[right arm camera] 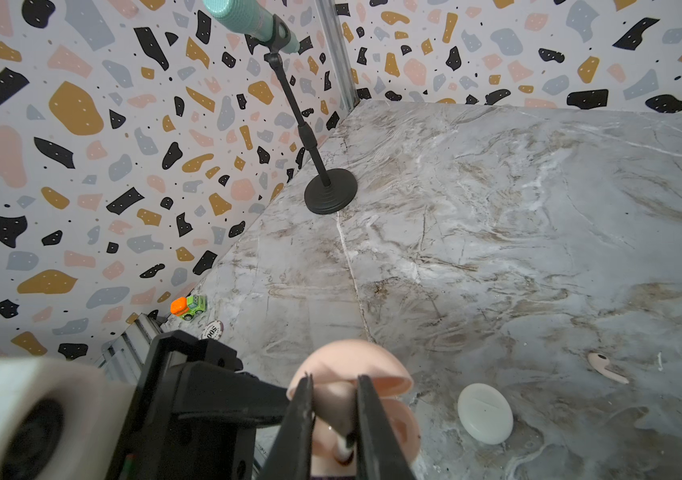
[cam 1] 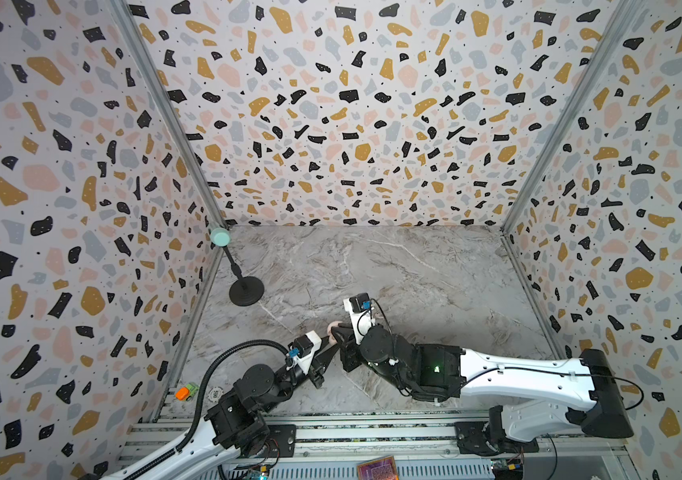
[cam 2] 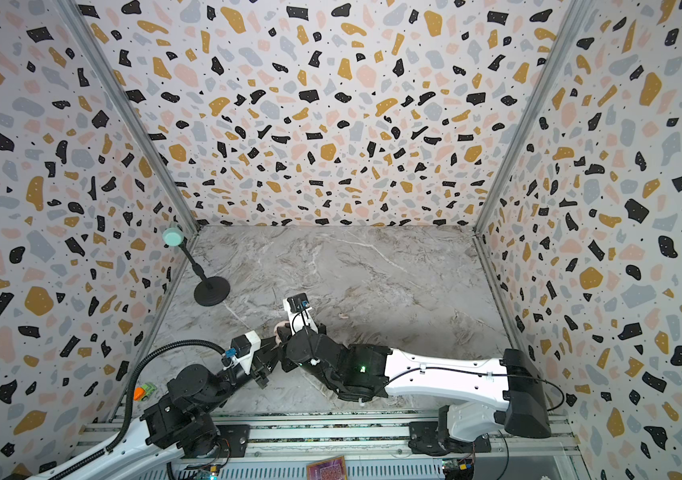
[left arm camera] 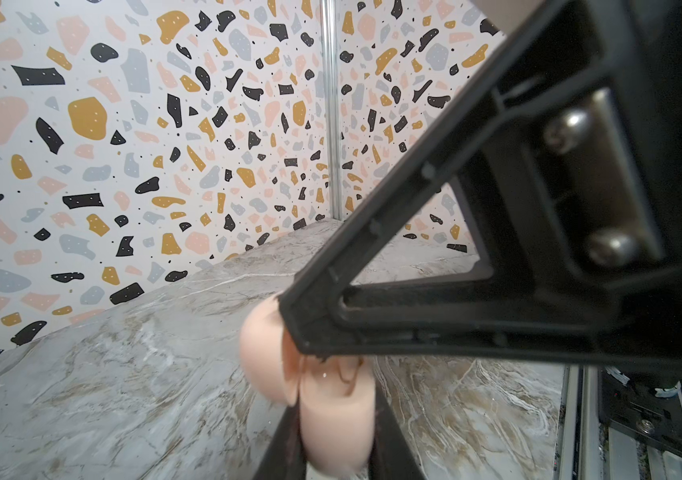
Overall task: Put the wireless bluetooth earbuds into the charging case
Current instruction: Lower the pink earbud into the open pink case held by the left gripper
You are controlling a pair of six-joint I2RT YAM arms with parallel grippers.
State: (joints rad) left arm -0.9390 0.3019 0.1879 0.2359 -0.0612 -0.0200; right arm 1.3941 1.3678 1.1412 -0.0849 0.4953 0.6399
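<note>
Wireless bluetooth earbuds are mid-insertion. One earbud (right arm camera: 341, 424) is pinched stem-down between the fingers of the right claw (right arm camera: 335, 382), directly over the open pink charging case (right arm camera: 372, 365). Its dark-tipped stem is at the mouth of the base, but I cannot tell whether it is seated. In both top views this sits at the lower centre of the frame, where the two arms meet.

The left claw (left arm camera: 337, 419) is pressed together on the base of the case, holding it with the lid hinged back. A second pink earbud (cam 2: 343, 316) lies loose on the tabletop (cam 2: 372, 266), just right of the claws in a top view and apart from the case. A closed white case (right arm camera: 485, 413) lies near the pink one. No white earbuds show.

The step in hand looks like seating the first pink earbud. The next move probably calls for a short, straight push with the stem lined up on its socket. The right claw would then let go while the left claw holds the case firm. After that, the loose earbud needs fetching.
</note>
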